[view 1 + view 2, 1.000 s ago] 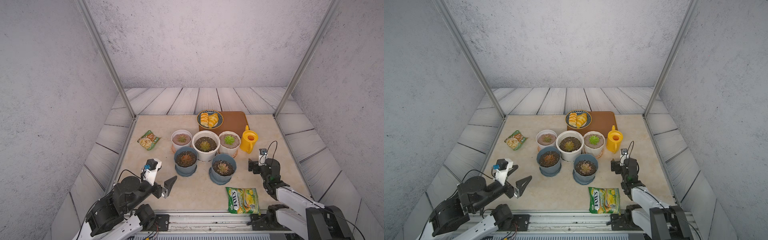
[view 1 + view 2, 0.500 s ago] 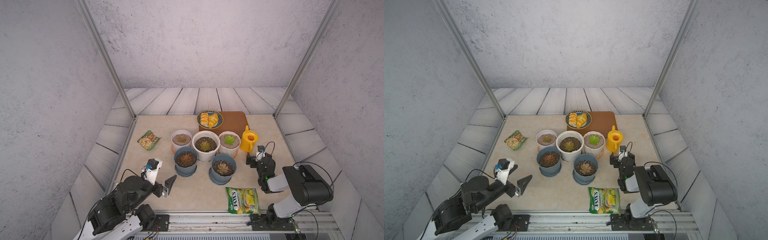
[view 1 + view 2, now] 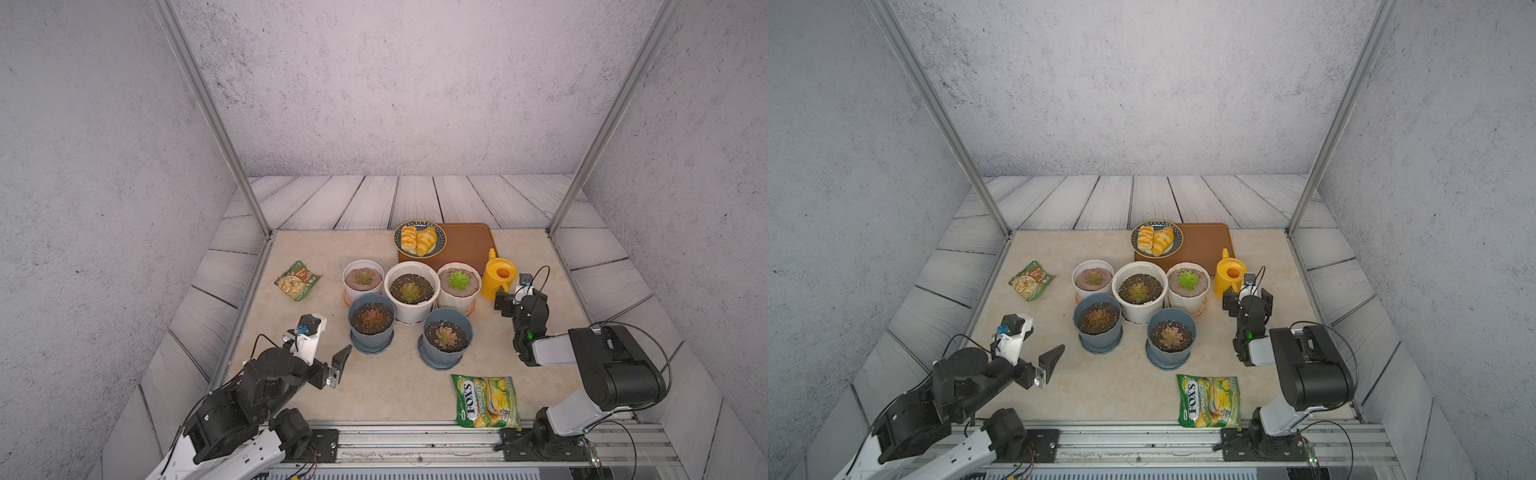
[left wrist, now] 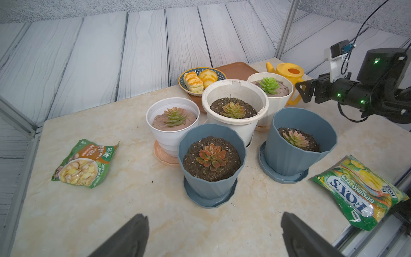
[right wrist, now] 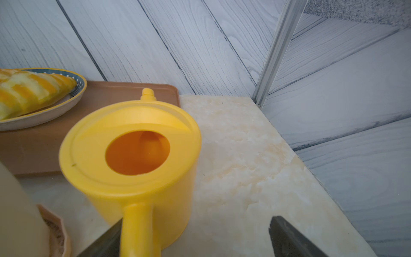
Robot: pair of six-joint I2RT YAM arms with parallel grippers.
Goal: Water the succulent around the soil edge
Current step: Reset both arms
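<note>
Five potted succulents stand clustered mid-table: three white pots behind, the largest (image 3: 411, 291) in the middle, and two blue pots (image 3: 371, 320) (image 3: 446, 337) in front. The yellow watering can (image 3: 498, 275) (image 5: 133, 151) stands upright right of the cluster, spout pointing away and handle toward my right gripper (image 3: 519, 297) (image 5: 196, 220). That gripper is open at the can's handle (image 5: 138, 229), which lies just inside one finger without being clamped. My left gripper (image 3: 334, 368) (image 4: 214, 215) hangs open and empty over the front left of the table, short of the nearer blue pot (image 4: 211, 160).
A plate of bread (image 3: 419, 239) rests on a brown tray (image 3: 465, 245) behind the pots. A snack packet (image 3: 298, 280) lies at the left and a green Fox's candy bag (image 3: 486, 401) at the front right. Metal frame posts (image 3: 552, 230) stand at the far corners.
My right arm has reached forward, bringing its open gripper up to the watering can's handle. The left arm has barely moved.
</note>
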